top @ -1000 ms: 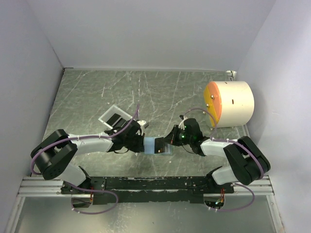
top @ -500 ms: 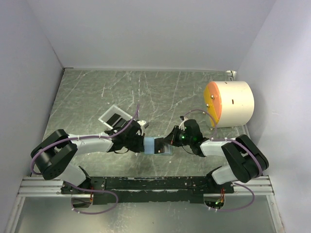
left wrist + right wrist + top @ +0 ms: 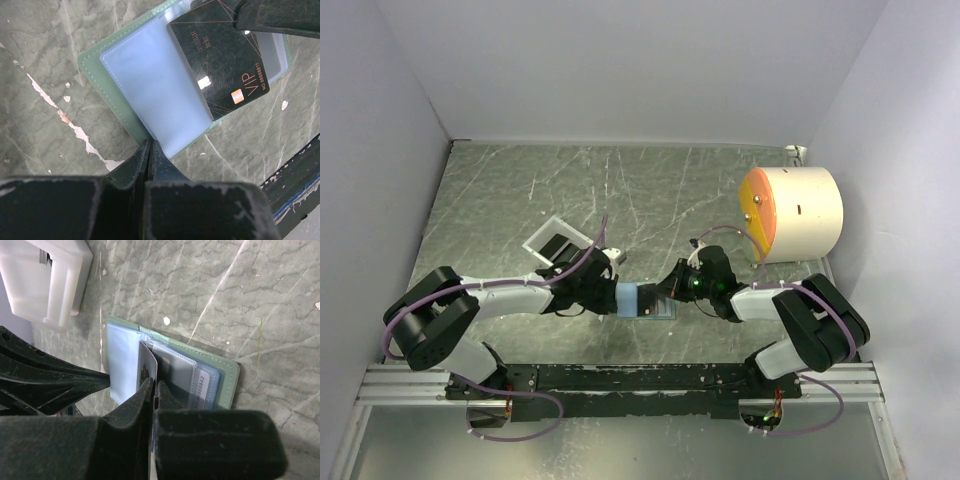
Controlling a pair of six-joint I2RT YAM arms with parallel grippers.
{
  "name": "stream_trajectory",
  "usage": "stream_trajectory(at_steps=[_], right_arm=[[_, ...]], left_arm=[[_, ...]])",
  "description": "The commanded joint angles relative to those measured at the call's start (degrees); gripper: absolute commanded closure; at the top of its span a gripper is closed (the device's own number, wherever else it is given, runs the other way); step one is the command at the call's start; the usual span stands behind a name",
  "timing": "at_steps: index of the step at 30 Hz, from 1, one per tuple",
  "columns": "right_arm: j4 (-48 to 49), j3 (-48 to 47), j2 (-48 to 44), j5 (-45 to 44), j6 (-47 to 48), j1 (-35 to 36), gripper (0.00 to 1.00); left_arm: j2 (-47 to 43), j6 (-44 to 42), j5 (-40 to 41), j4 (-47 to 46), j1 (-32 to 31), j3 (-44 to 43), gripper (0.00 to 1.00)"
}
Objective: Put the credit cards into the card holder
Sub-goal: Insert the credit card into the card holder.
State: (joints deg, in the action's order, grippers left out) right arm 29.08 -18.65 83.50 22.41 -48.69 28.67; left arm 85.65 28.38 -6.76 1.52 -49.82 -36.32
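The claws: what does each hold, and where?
The left claw pinches the card holder by its edge; the right claw pinches the black card by its edge.

Both arms lie low and folded inward, the left arm (image 3: 510,292) reaching toward 3 o'clock and the right arm (image 3: 770,298) toward 9 o'clock, the left gripper (image 3: 616,297) and right gripper (image 3: 664,292) both pinched closed, seemingly facing tip to tip.
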Motion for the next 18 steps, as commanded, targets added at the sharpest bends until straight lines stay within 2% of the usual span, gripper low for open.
stream_trajectory(at_steps=[1, 18], right_arm=[[-0.20, -0.94, 0.15, -0.83, 0.96, -0.18, 1.00], [2.04, -0.28, 1.45, 0.00, -0.28, -0.14, 1.00]], left_arm=[[2.54, 0.44, 1.00, 0.90, -1.34, 0.10, 0.93], [2.11, 0.53, 1.62, 1.74, -2.06, -0.49, 0.93]])
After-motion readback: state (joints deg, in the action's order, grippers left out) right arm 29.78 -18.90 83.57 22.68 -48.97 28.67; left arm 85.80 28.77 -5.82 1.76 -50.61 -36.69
